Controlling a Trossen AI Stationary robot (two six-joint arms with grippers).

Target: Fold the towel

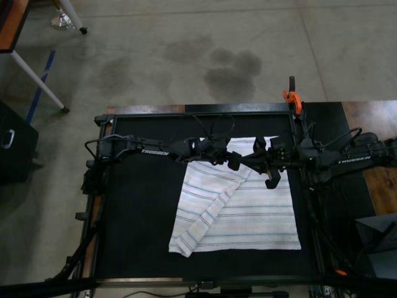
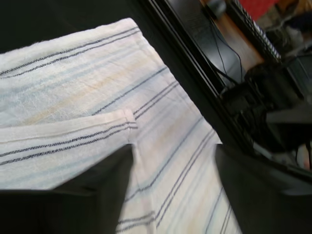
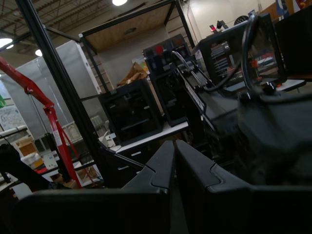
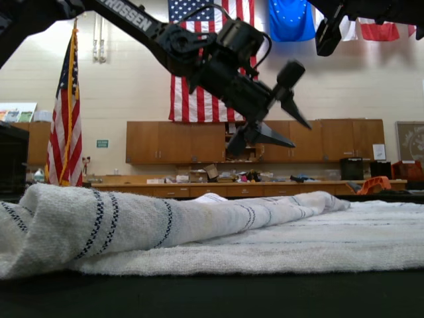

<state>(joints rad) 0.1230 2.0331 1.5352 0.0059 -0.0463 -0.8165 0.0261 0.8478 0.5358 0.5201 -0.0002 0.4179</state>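
The towel (image 1: 248, 211), white with thin dark and bluish stripes, lies flat on the black mat (image 1: 139, 205). In the top view its left part is folded diagonally over the rest. The folded-over edge shows as a thick roll in the exterior view (image 4: 165, 222). My left gripper (image 1: 248, 166) hovers open above the towel's far edge, holding nothing. In the left wrist view its dark fingers (image 2: 97, 185) stand wide apart over the striped towel (image 2: 97, 83) and a folded corner. My right gripper (image 3: 174, 151) is shut and empty. It is raised beside the left one (image 1: 268, 152) and points level across the room.
An orange clamp (image 1: 291, 97) sits on the frame at the mat's far right corner in the top view. Wooden table surface (image 1: 379, 180) and a dark box (image 1: 378, 245) lie to the right. Cables run along both arms.
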